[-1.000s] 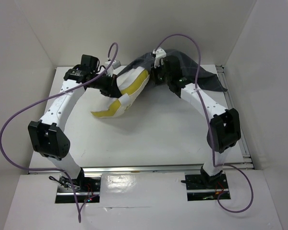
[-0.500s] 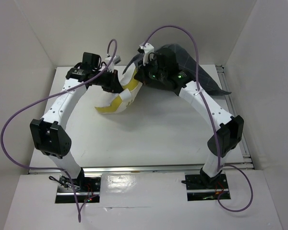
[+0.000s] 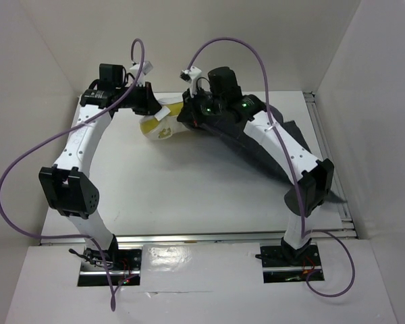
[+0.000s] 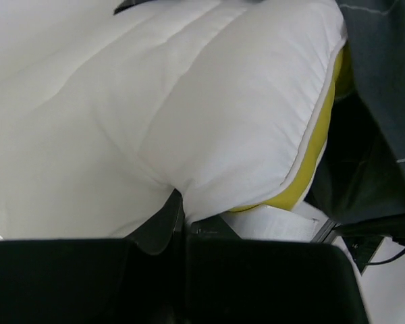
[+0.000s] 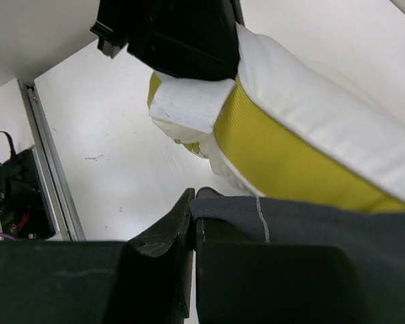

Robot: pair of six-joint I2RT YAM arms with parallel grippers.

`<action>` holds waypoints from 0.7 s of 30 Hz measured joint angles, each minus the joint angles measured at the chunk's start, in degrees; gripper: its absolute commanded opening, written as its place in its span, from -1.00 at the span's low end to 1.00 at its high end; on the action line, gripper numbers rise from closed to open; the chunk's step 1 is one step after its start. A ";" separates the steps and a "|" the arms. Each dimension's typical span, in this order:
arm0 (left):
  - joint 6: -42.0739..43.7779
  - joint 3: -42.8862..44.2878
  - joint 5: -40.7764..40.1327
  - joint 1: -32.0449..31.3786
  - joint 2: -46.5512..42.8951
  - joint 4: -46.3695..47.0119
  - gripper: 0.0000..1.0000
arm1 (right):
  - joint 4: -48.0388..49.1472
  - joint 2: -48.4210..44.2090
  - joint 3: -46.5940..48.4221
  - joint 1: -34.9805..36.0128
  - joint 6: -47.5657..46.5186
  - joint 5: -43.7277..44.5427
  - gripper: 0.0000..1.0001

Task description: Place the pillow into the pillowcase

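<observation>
Top view: both arms reach to the far left part of the bench [image 3: 189, 196], and their claws meet there close together.

Left claw [image 4: 181, 202]: you have it closed, with a fold of the pillow [image 4: 155, 101] pinched between its fingers. From the left wrist the white quilted fabric bulges up over the fingers and fills most of the view. In the top view this claw [image 3: 150, 108] sits at the pillow's far left end.

Right claw [image 5: 192, 199]: closed as well, clamped on the hem of the pillowcase [image 5: 310, 229]. The grey edge with one pale grid line runs straight out from between the fingers. In the top view this claw [image 3: 189, 111] is just right of the left one.

Pillow [image 3: 158, 125]: only a bunched white-and-yellow end shows from above, between the two claws. The rest passes under the dark cloth. From the right wrist the yellow band [image 5: 290, 162] lies directly above the pillowcase hem, touching or nearly touching it; you cannot tell which. How far the pillow goes inside cannot be told.

Pillowcase [image 3: 253, 154]: it drapes from the right claw back along and under the right arm, towards the near right of the bench. From the left wrist it [image 4: 385, 101] hangs just right of the pillow's yellow edge.
</observation>
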 measured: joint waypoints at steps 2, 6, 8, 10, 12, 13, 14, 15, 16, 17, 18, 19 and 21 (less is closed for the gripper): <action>-0.35 -0.07 0.52 -0.02 0.09 0.50 -1.00 | -0.02 2.21 1.92 0.37 0.17 -0.83 -1.00; -1.05 -5.01 1.09 -0.81 -1.53 3.39 -1.00 | -0.76 4.44 2.86 0.66 0.44 -2.89 -1.00; -1.31 -10.93 1.03 -1.70 -3.87 3.89 -1.00 | -2.10 4.66 2.84 0.76 0.66 -3.50 -1.00; -1.42 -16.28 0.72 -2.71 -6.32 5.16 -1.00 | -3.45 4.66 2.84 1.01 0.85 -4.17 -1.00; -1.40 -20.02 0.44 -3.48 -8.35 5.70 -1.00 | -4.52 4.66 2.84 1.40 0.94 -4.50 -0.86; -1.38 -20.96 0.17 -3.76 -9.01 5.77 -1.00 | -5.07 4.66 2.84 1.62 1.05 -4.57 -0.69; -1.29 -21.31 -0.02 -3.91 -9.31 5.79 -1.00 | -5.57 4.66 2.84 1.81 1.31 -4.44 -0.52; -1.16 -21.35 -0.28 -4.07 -9.46 5.81 -1.00 | -5.79 4.66 2.84 1.99 1.44 -4.26 -0.20; -1.09 -21.35 -0.52 -4.15 -9.51 5.84 -1.00 | -5.81 4.66 2.84 2.03 1.68 -4.02 -0.05; -1.05 -21.35 -0.72 -4.15 -9.55 5.81 -1.00 | -5.84 4.66 2.84 2.05 1.68 -3.74 0.09; -0.98 -21.42 -0.94 -4.15 -9.60 5.88 -1.00 | -5.84 4.61 2.84 1.97 1.97 -3.43 0.19; -0.94 -21.59 -1.22 -4.15 -9.64 6.10 -1.00 | -5.70 4.46 2.78 1.49 2.34 -2.84 0.26; -0.85 -22.58 -1.81 -4.13 -10.16 6.67 -1.00 | -5.31 3.74 2.36 0.59 3.45 -2.01 0.36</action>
